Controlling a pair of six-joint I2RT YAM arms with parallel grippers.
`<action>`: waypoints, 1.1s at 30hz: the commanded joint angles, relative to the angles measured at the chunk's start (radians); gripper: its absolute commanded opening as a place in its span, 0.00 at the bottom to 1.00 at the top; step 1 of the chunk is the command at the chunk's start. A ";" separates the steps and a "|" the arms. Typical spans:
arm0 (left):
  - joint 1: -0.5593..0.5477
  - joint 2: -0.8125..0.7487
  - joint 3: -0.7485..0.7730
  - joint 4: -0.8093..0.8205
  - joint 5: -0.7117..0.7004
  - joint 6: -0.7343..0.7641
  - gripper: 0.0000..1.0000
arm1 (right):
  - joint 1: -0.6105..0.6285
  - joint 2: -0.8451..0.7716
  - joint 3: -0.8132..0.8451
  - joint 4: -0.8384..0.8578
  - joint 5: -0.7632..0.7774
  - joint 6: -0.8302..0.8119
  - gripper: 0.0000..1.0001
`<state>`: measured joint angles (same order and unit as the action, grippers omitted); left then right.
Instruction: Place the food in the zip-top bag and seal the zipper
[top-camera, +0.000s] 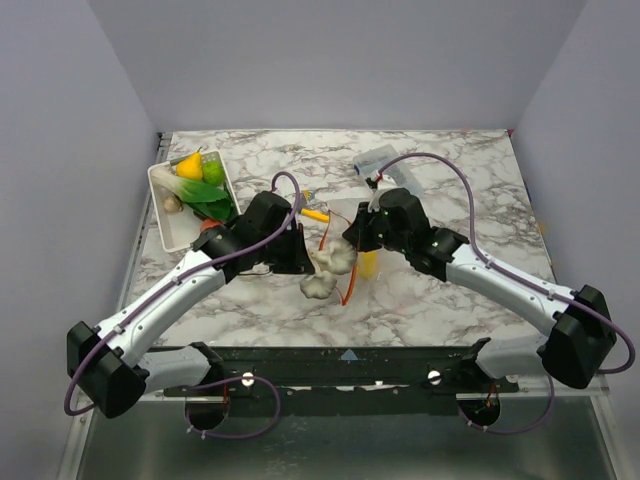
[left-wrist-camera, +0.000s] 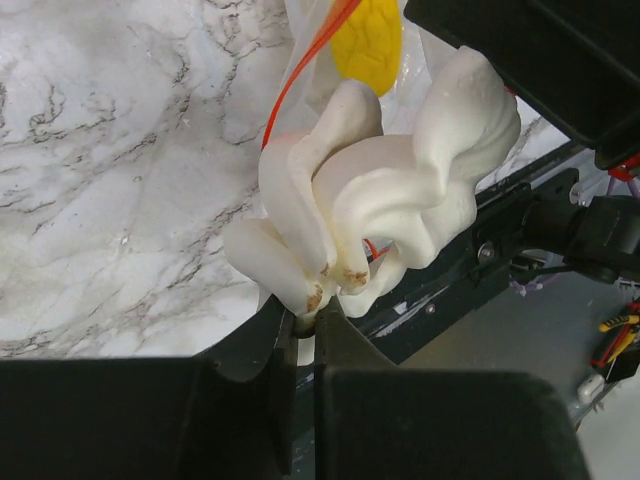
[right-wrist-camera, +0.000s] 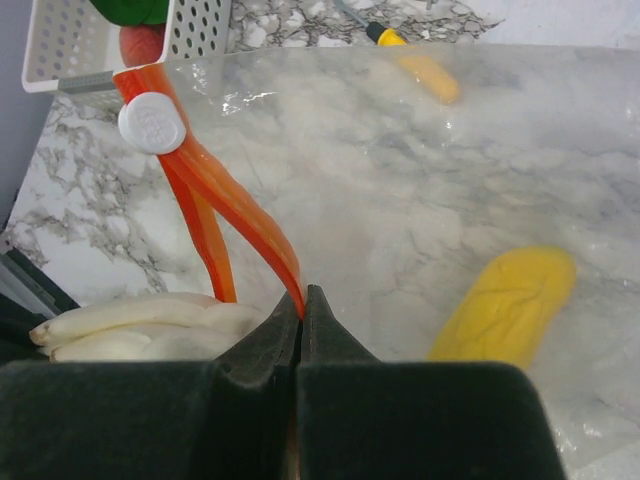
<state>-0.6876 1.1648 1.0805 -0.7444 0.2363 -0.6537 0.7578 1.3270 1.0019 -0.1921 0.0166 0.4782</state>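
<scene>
Basket (top-camera: 170, 228): at the far left edge of the table (top-camera: 510, 190), close to the left wall. Yellow and green food lies in it.
Left gripper (left-wrist-camera: 305, 322): clenched on the lower tip of the white food (left-wrist-camera: 380, 190).
White food: near the middle of the table, touching the bag's mouth. It is not yet inside. Its brown spots show only in the left wrist view.
Zipper (right-wrist-camera: 205, 185): orange strip, its two sides parted below a white slider (right-wrist-camera: 152, 123). The slider shows only in the right wrist view.
Bag (right-wrist-camera: 400, 170): clear, its mouth between the two grippers, its body under and to the right of the right one.
Yellow food (right-wrist-camera: 510, 305): inside the bag, seen through the plastic.
Right gripper (right-wrist-camera: 300, 300): clenched, grasping the zipper.
Box (top-camera: 385, 160): far of the right gripper, seen only in the top view.
Open room: bare marble right of the right arm up to the right wall, and a strip along the far edge.
</scene>
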 joint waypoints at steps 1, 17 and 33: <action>-0.004 0.026 0.025 0.043 0.023 -0.057 0.00 | -0.003 -0.042 -0.054 0.085 -0.119 -0.022 0.01; -0.031 0.119 0.120 -0.154 -0.346 -0.241 0.00 | -0.003 -0.046 -0.014 0.025 -0.129 0.148 0.01; -0.099 0.242 0.273 -0.342 -0.515 -0.308 0.00 | 0.018 -0.016 -0.045 0.032 -0.042 0.316 0.01</action>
<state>-0.7731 1.3911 1.3293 -1.0309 -0.1989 -0.9287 0.7650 1.3033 0.9581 -0.1593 -0.0620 0.7326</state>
